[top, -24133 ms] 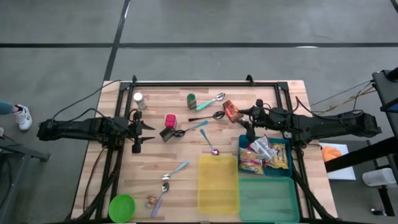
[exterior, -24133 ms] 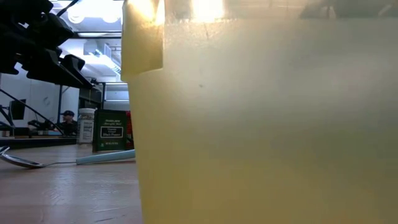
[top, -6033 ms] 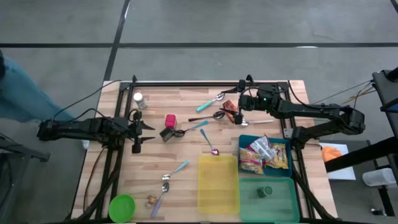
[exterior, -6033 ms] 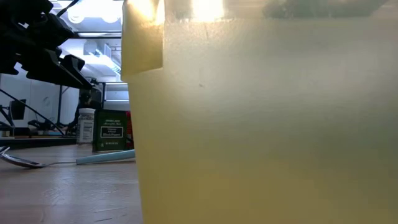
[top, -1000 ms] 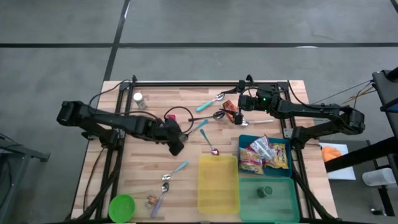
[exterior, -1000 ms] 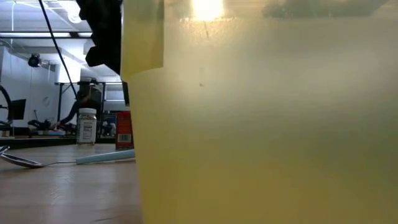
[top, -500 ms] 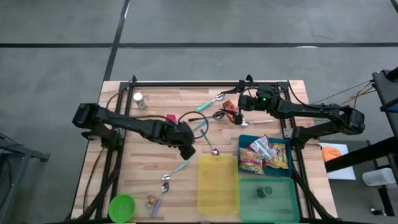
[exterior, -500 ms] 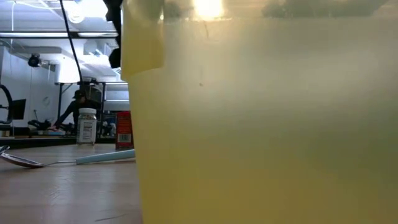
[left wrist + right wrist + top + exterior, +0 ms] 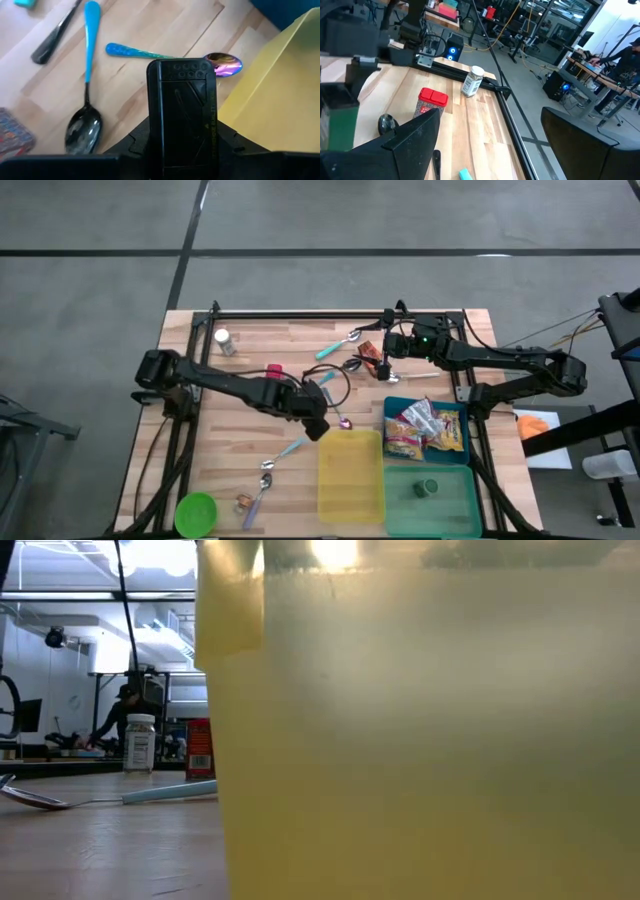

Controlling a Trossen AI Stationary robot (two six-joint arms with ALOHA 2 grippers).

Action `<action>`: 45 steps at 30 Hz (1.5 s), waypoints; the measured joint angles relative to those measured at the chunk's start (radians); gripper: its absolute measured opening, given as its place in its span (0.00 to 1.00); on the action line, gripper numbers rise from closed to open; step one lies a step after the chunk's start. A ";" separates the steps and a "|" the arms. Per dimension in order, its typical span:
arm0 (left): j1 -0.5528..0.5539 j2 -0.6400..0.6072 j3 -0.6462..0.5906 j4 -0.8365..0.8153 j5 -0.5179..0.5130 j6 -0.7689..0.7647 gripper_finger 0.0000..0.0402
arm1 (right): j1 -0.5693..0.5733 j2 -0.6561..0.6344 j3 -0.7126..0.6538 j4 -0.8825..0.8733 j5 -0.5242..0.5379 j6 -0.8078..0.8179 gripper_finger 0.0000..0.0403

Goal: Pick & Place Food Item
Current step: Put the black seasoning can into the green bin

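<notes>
Left hand (image 9: 318, 427) carried the black box (image 9: 182, 112) from mid-counter over to the yellow bin (image 9: 350, 480) edge, clamped on it; right hand (image 9: 381, 366) sat wide.

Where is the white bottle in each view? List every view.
High view: white bottle, table's far left corner.
Low view: white bottle left of the yellow bin.
Left wrist view: not in it.
Right wrist view: white bottle beside the black rail.
Shared landmark: the red tin near it.
</notes>
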 joint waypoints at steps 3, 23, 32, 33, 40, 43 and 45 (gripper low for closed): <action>0.001 0.025 0.000 0.015 0.018 -0.003 0.29 | 0.000 0.000 0.000 0.000 0.000 0.000 0.86; 0.004 0.145 -0.001 0.074 0.097 -0.037 0.29 | 0.000 0.000 0.000 0.000 0.000 0.000 0.86; 0.004 0.139 0.000 0.080 0.107 -0.038 0.45 | 0.000 0.000 0.000 0.000 0.000 0.000 0.86; 0.004 0.139 0.000 0.080 0.109 -0.037 0.48 | 0.000 0.000 0.000 0.000 0.000 0.000 0.86; 0.004 0.138 0.000 0.084 0.114 -0.038 0.63 | 0.000 0.000 0.000 0.000 0.000 0.000 0.86; 0.005 0.137 0.000 0.085 0.114 -0.038 0.69 | 0.000 0.000 0.000 0.000 0.000 0.000 0.86; 0.005 0.137 0.000 0.085 0.114 -0.038 0.73 | 0.000 0.000 0.000 0.000 0.000 0.000 0.86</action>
